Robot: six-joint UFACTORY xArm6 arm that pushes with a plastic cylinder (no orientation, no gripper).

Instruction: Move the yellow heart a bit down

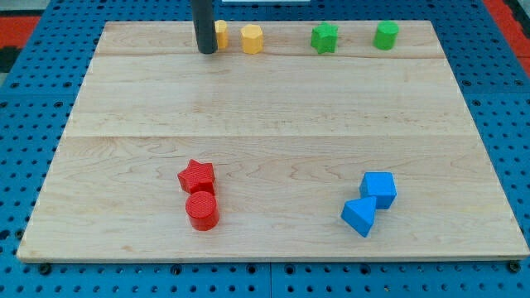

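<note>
A yellow block (220,33), partly hidden behind the rod, sits near the board's top edge; its shape cannot be made out, it may be the heart. A yellow hexagon block (252,38) lies just to its right. My tip (207,50) rests on the board at the left side of the hidden yellow block, touching or nearly touching it.
A green star-like block (325,38) and a green cylinder sit along the top edge at the right. A red star (197,176) touches a red cylinder (202,210) at lower left. A blue cube (379,189) touches a blue wedge (359,217) at lower right.
</note>
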